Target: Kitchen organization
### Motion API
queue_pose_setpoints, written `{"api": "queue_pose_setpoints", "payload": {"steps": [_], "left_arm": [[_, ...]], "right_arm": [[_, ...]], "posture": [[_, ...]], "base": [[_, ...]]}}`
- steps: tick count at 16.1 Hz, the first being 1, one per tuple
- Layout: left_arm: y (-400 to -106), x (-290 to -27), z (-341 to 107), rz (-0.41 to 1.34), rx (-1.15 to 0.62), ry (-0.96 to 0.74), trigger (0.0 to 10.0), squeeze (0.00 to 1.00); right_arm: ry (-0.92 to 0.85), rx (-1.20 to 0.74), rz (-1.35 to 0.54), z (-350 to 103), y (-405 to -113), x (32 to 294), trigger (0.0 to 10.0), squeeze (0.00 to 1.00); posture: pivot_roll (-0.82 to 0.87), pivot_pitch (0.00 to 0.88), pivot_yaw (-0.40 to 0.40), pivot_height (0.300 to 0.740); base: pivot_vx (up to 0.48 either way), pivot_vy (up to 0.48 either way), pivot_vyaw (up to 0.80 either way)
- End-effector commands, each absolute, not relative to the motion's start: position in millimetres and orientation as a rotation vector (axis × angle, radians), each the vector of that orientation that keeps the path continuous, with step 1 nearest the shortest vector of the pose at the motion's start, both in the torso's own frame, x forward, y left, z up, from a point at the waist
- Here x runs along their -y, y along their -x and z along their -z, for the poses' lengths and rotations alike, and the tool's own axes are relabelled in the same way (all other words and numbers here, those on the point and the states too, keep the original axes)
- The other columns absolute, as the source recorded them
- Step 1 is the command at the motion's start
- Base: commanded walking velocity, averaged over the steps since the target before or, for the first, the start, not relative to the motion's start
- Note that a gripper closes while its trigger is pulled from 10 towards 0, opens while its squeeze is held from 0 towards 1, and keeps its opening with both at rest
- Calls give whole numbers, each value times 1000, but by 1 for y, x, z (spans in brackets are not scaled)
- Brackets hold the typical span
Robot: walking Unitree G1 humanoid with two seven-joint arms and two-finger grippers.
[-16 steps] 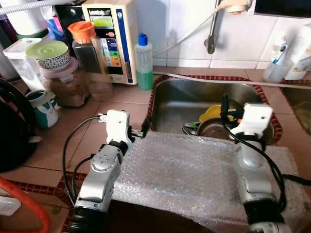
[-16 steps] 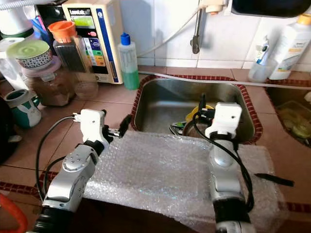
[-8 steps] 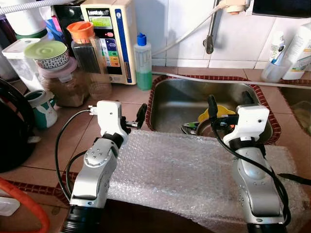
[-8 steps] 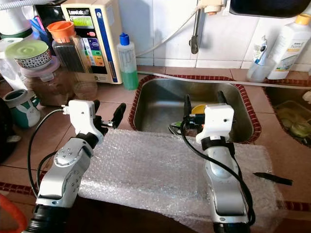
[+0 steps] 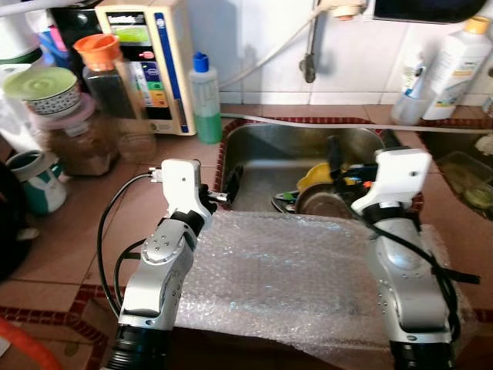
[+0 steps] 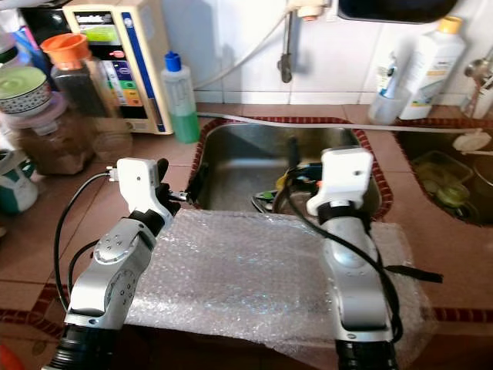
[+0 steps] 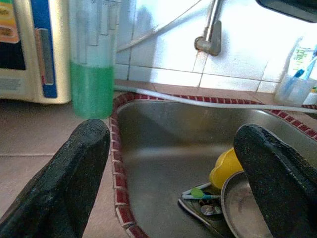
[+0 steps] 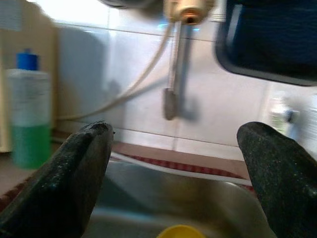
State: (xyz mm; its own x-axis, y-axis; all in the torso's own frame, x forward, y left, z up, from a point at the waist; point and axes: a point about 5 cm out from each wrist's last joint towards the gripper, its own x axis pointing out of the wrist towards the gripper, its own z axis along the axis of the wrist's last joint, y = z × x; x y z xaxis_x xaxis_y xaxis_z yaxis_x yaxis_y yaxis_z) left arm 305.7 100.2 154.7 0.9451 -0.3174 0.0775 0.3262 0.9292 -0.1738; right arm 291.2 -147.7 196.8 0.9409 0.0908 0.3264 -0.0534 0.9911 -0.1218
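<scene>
A steel sink [image 5: 266, 150] holds a yellow cup [image 5: 320, 176], a metal bowl [image 5: 323, 204] and some utensils [image 7: 198, 196]. A sheet of bubble wrap [image 5: 285, 270] covers the counter in front of it. My left gripper [image 5: 219, 185] hovers open at the sink's left rim, and between its fingers [image 7: 74, 173] I see the basin and the yellow cup [image 7: 225, 168]. My right gripper [image 5: 360, 150] stands open above the sink's right half, over the bowl. Its fingers [image 8: 74, 173] frame the tap and the tiled wall. Neither gripper holds anything.
A green soap bottle [image 5: 205, 100] and a water ioniser [image 5: 146, 62] stand behind the sink's left corner. Jars [image 5: 77, 139] and a mug [image 5: 35, 181] crowd the left counter. The tap [image 5: 310, 46] hangs over the sink. Bottles [image 5: 447, 58] stand at the back right.
The whole view has swung to the right. My left gripper has barely moved at the sink's rim. My right gripper has risen a little over the sink.
</scene>
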Motion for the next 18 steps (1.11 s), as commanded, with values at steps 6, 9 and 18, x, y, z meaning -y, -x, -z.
{"api": "queue_pose_setpoints", "payload": {"steps": [6, 9, 18], "left_arm": [[-304, -100, -156, 351, 45, 184, 10000, 0], [-305, -98, -156, 354, 45, 184, 10000, 0], [-304, -96, -153, 364, 26, 186, 10000, 0]], "right_arm": [[106, 349, -109, -205, -292, 140, 10000, 0], [110, 347, -120, -205, -294, 139, 10000, 0], [117, 342, -121, -205, -295, 139, 10000, 0]], "posture": [[-31, 0, 40, 740], [-29, 0, 37, 740], [-34, 0, 37, 740]], "base": [[0, -325, 0], [0, -345, 0], [0, -345, 0]]}}
